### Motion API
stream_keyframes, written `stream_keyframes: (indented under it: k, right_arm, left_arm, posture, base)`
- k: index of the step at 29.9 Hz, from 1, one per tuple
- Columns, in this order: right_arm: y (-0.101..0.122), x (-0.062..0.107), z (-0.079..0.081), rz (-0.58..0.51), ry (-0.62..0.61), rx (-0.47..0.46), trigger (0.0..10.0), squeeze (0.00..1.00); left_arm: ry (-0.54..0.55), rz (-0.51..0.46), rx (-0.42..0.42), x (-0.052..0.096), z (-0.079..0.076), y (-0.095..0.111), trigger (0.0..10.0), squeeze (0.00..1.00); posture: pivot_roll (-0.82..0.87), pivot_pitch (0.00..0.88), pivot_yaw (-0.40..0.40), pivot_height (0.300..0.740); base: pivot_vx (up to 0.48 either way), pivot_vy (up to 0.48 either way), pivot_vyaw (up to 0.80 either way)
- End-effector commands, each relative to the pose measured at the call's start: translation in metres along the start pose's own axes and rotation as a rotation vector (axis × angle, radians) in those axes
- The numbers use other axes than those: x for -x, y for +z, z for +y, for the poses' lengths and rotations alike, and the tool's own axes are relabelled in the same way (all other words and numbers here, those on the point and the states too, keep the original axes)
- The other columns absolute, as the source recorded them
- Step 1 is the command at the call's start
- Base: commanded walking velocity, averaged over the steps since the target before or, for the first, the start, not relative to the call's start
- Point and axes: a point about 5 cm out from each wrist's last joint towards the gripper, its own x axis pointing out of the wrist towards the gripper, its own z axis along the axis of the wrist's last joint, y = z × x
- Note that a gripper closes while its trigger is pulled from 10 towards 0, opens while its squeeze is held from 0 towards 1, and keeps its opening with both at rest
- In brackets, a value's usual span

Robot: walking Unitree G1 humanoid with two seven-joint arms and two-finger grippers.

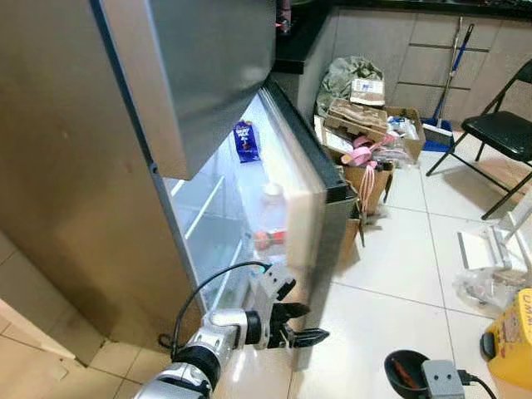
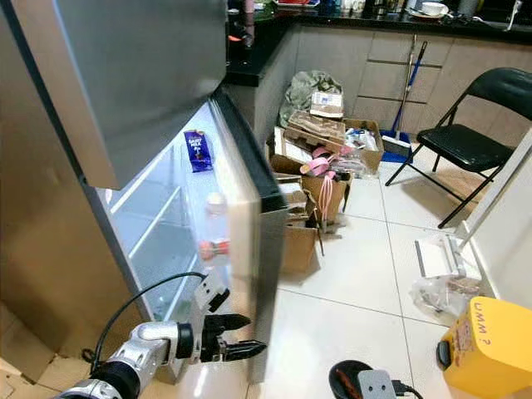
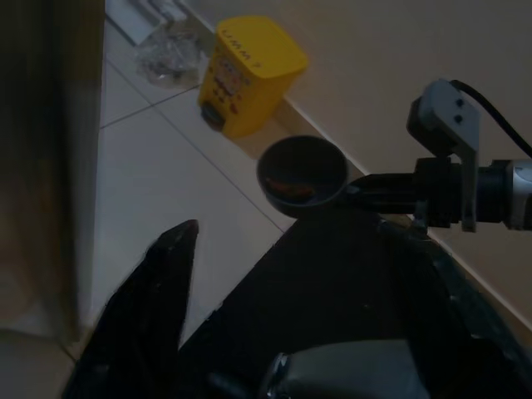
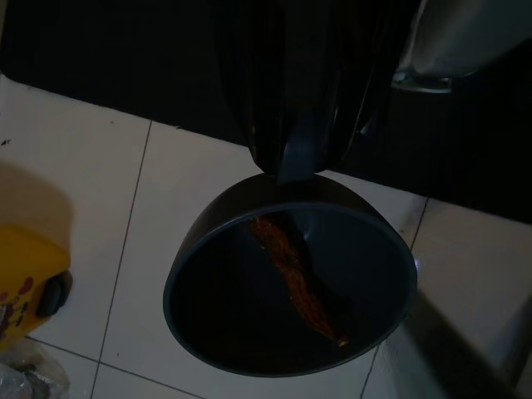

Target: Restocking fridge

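On the white tiled floor (image 1: 399, 258), the left gripper (image 1: 301, 325), jaws parted and empty, nears the silver fridge door's (image 1: 320, 224) edge; the right gripper (image 4: 307, 145) clamps a dark round bowl (image 4: 291, 287).

The fridge (image 1: 75, 166) stands on the robot's left, its lower door (image 1: 303, 208) swung open toward the robot. In the door shelves sit a snack packet (image 1: 246, 140) higher up and a bottle (image 1: 271, 218) below it. The left claw (image 1: 293, 324) hovers just before the door's lower edge. To the right of the fridge, cardboard boxes (image 1: 366, 150) crowd the floor against the worktop (image 2: 349, 17) cabinets. A folding chair (image 1: 499, 137) stands further right, with a broom (image 1: 449, 83) leaning between. Near the robot's right side sits a bin (image 2: 486, 345). The right claw (image 4: 303, 125) holds a bowl (image 4: 291, 283) containing what may be a strip of food (image 4: 295, 278).
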Motion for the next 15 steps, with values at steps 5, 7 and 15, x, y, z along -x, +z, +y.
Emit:
stream_keyframes:
  k: [5, 7, 15]
  right_arm:
    - [-0.006, 0.002, -0.001, 0.023, -0.002, -0.016, 10.0, 0.0]
    - [-0.006, 0.002, -0.001, 0.024, -0.002, -0.016, 10.0, 0.0]
    - [-0.006, 0.0, 0.008, 0.03, 0.008, -0.026, 10.0, 0.0]
  left_arm:
    - [0.373, 0.108, -0.069, 0.023, 0.019, -0.026, 10.0, 1.0]
    - [0.462, 0.148, -0.06, 0.03, 0.024, -0.032, 10.0, 1.0]
    - [0.822, 0.24, 0.114, 0.074, 0.027, -0.085, 10.0, 0.0]
  posture:
    - [-0.12, 0.162, -0.001, 0.74]
    - [-0.12, 0.162, -0.001, 0.74]
    - [-0.1, 0.12, -0.002, 0.74]
  base:
    - [0.0, 0.0, 0.0]
    - [0.0, 0.0, 0.0]
    - [0.0, 0.0, 0.0]
